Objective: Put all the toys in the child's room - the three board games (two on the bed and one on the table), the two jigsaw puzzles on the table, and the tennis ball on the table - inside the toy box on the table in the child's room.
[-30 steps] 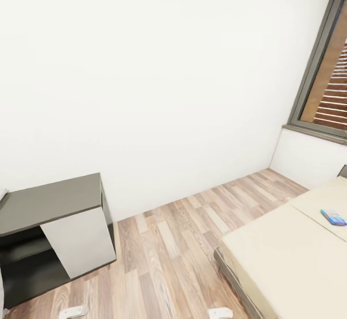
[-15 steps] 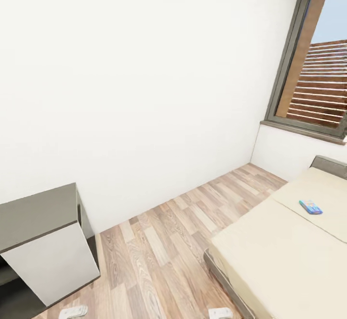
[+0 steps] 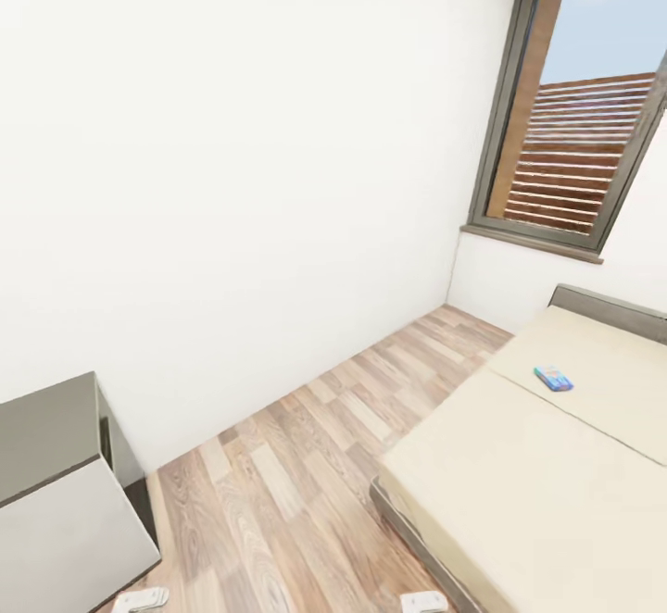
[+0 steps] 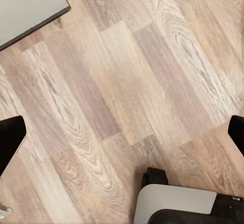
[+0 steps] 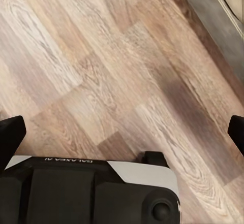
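Note:
A small blue board game (image 3: 553, 378) lies flat on the beige mattress of the bed (image 3: 519, 493), near the headboard end at the right of the head view. The table, the toy box, the jigsaw puzzles and the tennis ball are out of view. My left gripper (image 4: 123, 135) is open, its black fingertips (image 4: 10, 138) spread wide over bare wooden floor. My right gripper (image 5: 122, 132) is open too, above the floor beside the bed's dark frame (image 5: 218, 16). Neither one holds anything.
A low dark grey shelf unit (image 3: 46, 465) with a pale front panel stands at the lower left against the white wall. Wooden floor (image 3: 306, 465) runs between it and the bed. A grey-framed window (image 3: 574, 131) is at the upper right. My base (image 4: 178, 203) shows below the left gripper.
The head camera has turned to the right: shelf unit, bed and board game have all slid left in the picture, and more of the window shows. Nothing has itself moved.

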Available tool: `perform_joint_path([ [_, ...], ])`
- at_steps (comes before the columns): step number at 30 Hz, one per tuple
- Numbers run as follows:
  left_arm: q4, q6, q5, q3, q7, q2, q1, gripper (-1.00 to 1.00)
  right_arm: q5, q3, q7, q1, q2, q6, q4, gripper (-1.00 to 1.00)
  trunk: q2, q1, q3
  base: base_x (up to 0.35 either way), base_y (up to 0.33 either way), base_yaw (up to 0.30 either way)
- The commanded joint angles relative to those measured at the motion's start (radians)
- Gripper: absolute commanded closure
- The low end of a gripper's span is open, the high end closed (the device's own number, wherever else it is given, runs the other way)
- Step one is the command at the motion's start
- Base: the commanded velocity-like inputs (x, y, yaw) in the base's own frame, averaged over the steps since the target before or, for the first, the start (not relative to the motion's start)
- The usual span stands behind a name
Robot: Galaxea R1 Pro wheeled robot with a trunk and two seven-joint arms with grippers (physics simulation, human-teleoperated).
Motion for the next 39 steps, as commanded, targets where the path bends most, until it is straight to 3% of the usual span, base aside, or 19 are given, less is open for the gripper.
perform_joint_path([
  [1,-0.002,0.006,0.0,0.008,-0.006,0.0,0.0,-1.0,-0.002,0.008,-0.007,-0.001,0.0,0.008,-0.002,-1.0,-0.002,0.001,-0.003,0.197,0.193,-0.256],
  [19,-0.002,0.005,0.0,0.008,-0.006,0.0,0.0,-1.0,-0.001,0.008,-0.007,-0.001,0.0,0.004,-0.002,-1.0,-0.002,0.001,-0.011,0.227,0.215,-0.156],
  [39,-0.002,-0.001,0.0,0.008,-0.006,0.0,0.0,-1.0,-0.002,0.007,-0.006,-0.001,-0.002,0.004,-0.002,-1.0,-0.002,0.001,-0.011,0.253,0.22,-0.269],
])
